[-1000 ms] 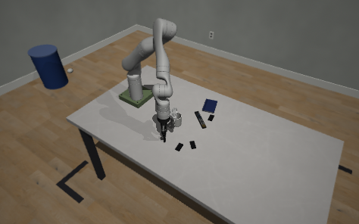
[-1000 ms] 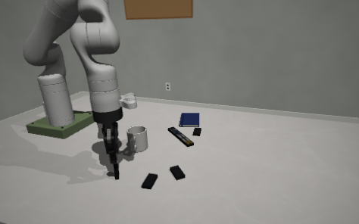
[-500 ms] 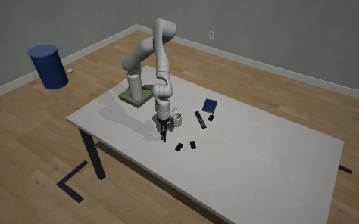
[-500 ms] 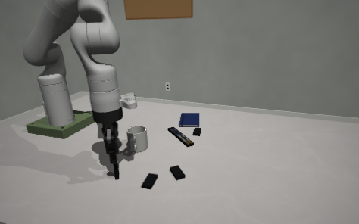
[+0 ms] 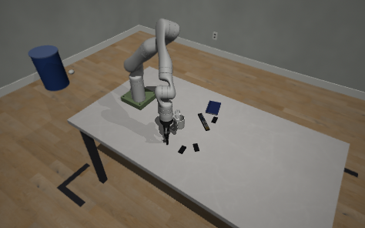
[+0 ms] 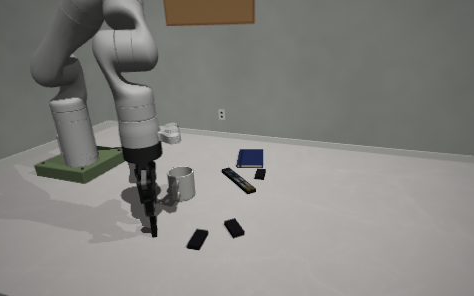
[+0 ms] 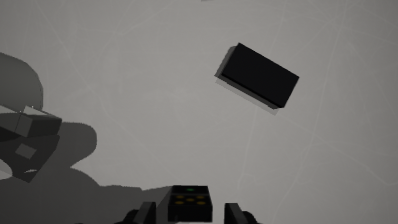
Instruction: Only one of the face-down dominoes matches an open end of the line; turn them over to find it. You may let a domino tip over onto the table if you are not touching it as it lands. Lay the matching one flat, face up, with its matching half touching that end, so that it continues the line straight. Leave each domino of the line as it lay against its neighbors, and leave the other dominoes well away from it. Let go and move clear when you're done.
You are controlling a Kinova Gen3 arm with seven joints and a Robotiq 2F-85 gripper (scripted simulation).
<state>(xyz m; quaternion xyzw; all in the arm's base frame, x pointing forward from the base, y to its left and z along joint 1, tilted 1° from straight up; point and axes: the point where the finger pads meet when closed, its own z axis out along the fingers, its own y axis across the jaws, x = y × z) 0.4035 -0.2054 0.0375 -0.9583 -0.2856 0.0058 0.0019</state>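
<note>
Gripper (image 5: pixel 167 142) (image 6: pixel 154 234) (image 7: pixel 190 214) low, pointing down (fingers partly apart).

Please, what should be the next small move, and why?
Probably close the gripper gently: the upright domino sits between its fingers, with gaps both sides. Its yellow pips may suit the line's yellowish end, though those pips are too small to count.

It looks like a robotics lab: a robot arm (image 5: pixel 165 58) (image 6: pixel 136 120) stands on a green base plate (image 5: pixel 141 107) (image 6: pixel 59 174) on the table (image 5: pixel 269 162) (image 6: pixel 349 235) (image 7: pixel 150 65), with black marks (image 5: pixel 74 176) on the wooden floor (image 5: pixel 15 146).
</note>
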